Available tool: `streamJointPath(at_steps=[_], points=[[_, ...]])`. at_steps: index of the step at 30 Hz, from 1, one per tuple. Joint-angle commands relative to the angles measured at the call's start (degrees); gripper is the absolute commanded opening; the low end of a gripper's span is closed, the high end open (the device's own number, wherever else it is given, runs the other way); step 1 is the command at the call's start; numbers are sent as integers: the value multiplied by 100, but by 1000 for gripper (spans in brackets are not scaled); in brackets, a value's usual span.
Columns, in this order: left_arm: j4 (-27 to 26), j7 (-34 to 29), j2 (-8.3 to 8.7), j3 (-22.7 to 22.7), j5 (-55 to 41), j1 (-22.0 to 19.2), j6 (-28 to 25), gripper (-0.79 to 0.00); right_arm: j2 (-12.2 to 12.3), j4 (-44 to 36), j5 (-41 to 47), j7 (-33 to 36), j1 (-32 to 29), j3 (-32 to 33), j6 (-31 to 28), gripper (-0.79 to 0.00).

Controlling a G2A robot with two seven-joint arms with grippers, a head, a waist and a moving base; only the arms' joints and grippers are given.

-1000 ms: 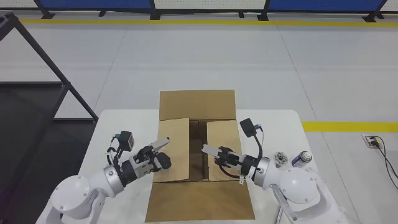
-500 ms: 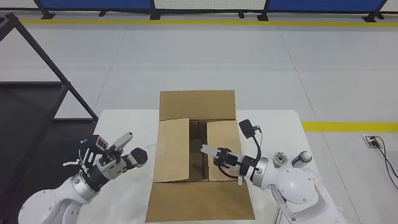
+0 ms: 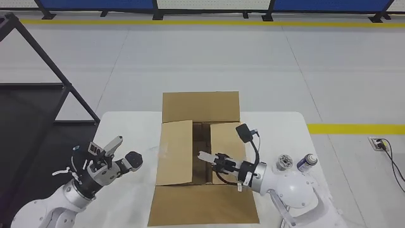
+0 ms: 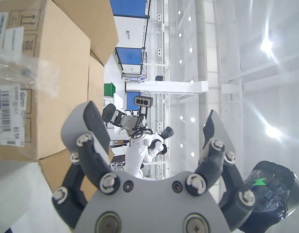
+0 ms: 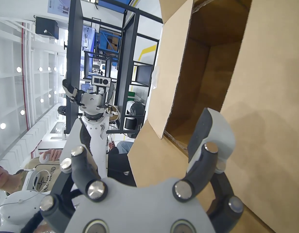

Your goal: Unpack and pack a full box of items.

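A brown cardboard box (image 3: 201,106) stands mid-table, its far and near flaps spread outward and its two side flaps folded over the top with a dark gap between them. My right gripper (image 3: 210,159) hovers open at that gap. In the right wrist view the right gripper (image 5: 144,134) holds nothing and the box's inside (image 5: 200,61) looks dark and bare where visible. My left gripper (image 3: 126,151) is open and apart from the box, over the table's left part. The left gripper (image 4: 154,127) holds nothing, with the box's labelled side (image 4: 42,73) beside it.
A small round jar (image 3: 285,161) and a dark bottle (image 3: 308,160) stand on the white table (image 3: 126,126) right of the box. A black metal rack (image 3: 38,69) stands off the table's left side.
My left arm has drawn back from the box's left flap toward the table's left edge. My right gripper has shifted slightly left over the gap.
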Motion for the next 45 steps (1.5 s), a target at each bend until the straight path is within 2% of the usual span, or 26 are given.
streamJointPath(at_steps=[1, 11, 21, 30, 38, 45], points=[[-27, 230, -25, 16, -283, -11, -57, 0, -50, 228, -8, 40, 245, -253, 52, 0], [333, 905, -91, -499, -1396, 151, -534, 0, -315, 1056, 169, 0, 1081, -1087, 145, 0], [389, 1004, -98, -583, -1444, 214, -566, 0, -530, 1167, 348, -98, 1539, -1530, -204, 0], [389, 1004, -98, -583, -1444, 214, -566, 0, -728, 1120, 399, -378, 1920, -1824, -248, 0], [362, 1043, -101, -596, -1465, 228, -577, 0, -1005, 1393, 563, -567, 2389, -2248, -302, 0], [281, 1331, -151, -892, -1886, 434, -1047, 0, -1336, 1934, 698, -885, 2794, -2725, -412, 0]])
